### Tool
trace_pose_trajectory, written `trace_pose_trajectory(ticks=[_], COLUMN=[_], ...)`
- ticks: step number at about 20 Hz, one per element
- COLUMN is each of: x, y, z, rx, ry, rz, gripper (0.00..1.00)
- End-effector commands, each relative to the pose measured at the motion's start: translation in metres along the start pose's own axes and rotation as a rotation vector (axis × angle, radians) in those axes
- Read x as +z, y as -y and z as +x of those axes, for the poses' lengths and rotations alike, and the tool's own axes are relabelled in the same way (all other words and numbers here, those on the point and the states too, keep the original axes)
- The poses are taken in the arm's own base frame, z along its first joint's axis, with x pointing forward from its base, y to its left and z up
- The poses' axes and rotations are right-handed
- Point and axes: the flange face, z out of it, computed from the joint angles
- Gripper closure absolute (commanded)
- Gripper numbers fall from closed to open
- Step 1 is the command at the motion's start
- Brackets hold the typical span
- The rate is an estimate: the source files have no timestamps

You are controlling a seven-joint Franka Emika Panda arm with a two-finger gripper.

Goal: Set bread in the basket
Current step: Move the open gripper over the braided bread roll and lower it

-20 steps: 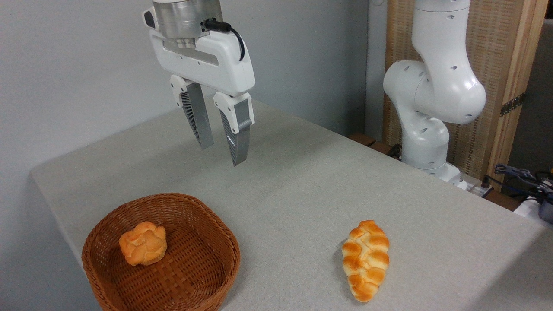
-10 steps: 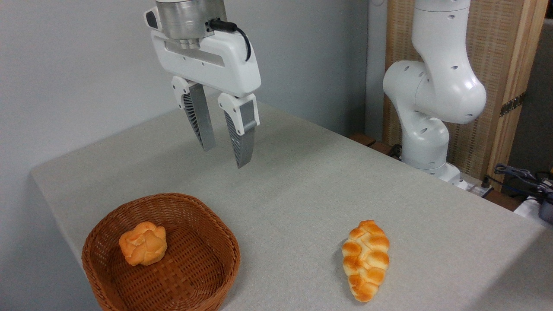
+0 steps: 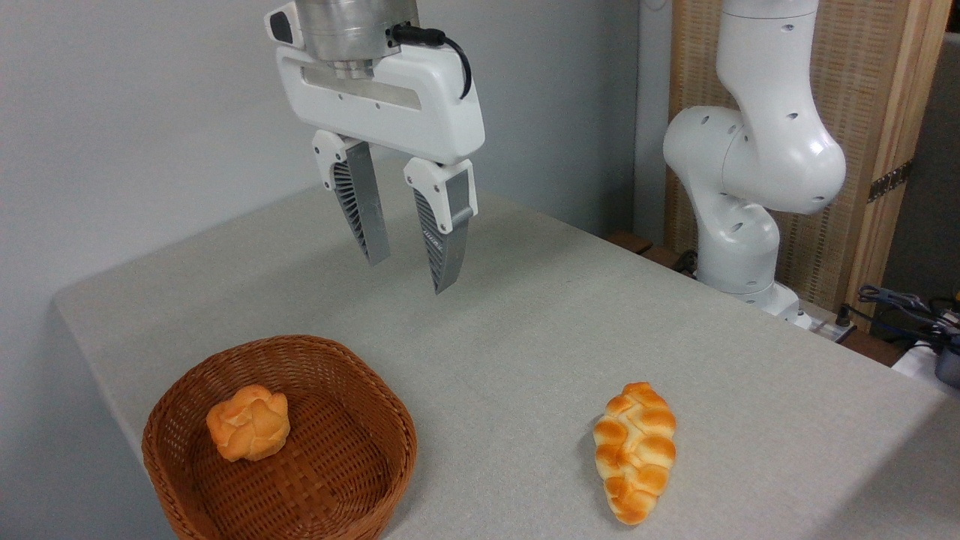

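Observation:
The bread point(image 3: 634, 451), a long braided golden-orange loaf, lies flat on the grey table near its front edge, right of centre. The round brown wicker basket point(image 3: 375, 405) stands at the front left. My gripper point(image 3: 412, 272) hangs well above the table, up and to the right of the basket and far up-left of the bread. Its two grey fingers point(image 3: 448, 240) point down, spread apart, with nothing between them.
A small round knotted orange bun point(image 3: 248, 422) rests inside the basket at its left side. The white arm base point(image 3: 742, 247) stands at the table's far right edge, with cables point(image 3: 900, 307) beside it. A wooden panel point(image 3: 862, 112) rises behind.
The gripper has moved only slightly to the right, staying open. Bread, bun and basket have not moved.

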Motion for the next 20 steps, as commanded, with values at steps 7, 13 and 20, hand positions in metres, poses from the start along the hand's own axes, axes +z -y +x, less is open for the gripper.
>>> trace_pose_trajectory(ticks=[7,13,20], x=[0.009,0.021,0.054], y=[-0.002,0.002,0.015], z=[-0.053,-0.074,-0.091], rx=[-0.049,-0.082,-0.105], ry=[0.026,0.047,0.054], rz=[-0.028,-0.046,0.008], gripper=[0.00,0.00,0.00])
